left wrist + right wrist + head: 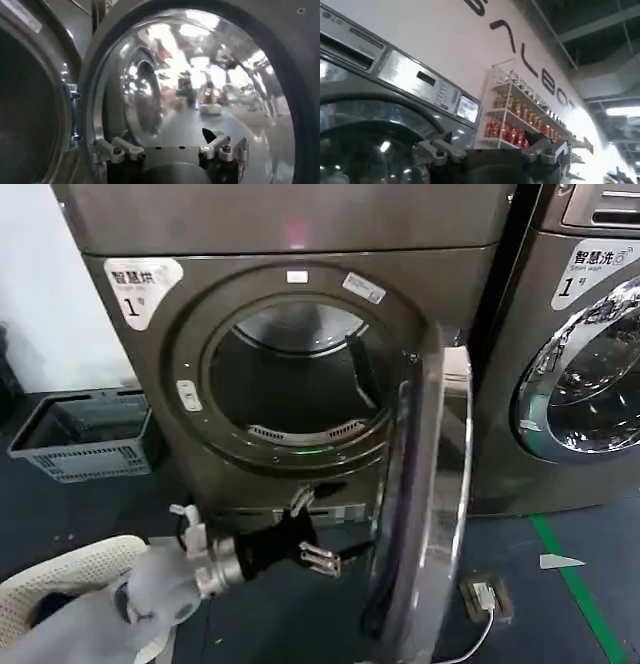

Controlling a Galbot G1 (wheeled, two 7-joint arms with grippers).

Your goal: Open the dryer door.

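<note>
Dark flooring lies under the dryer (300, 364); its door (425, 504), right of centre, stands ajar; my left gripper (322, 561), fingers spread and empty, should push its inner face steadily outward.

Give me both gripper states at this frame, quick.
Left gripper: open, holding nothing, just inside the swung-open dryer door.
Right gripper: open, holding nothing, raised beside another machine.

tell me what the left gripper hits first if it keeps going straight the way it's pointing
Most likely the inner face of the open dryer door. The left gripper points right at it from low in front of the drum opening, and its wrist view looks straight at the door's glass bowl. The remaining gap is hard to judge.
</note>
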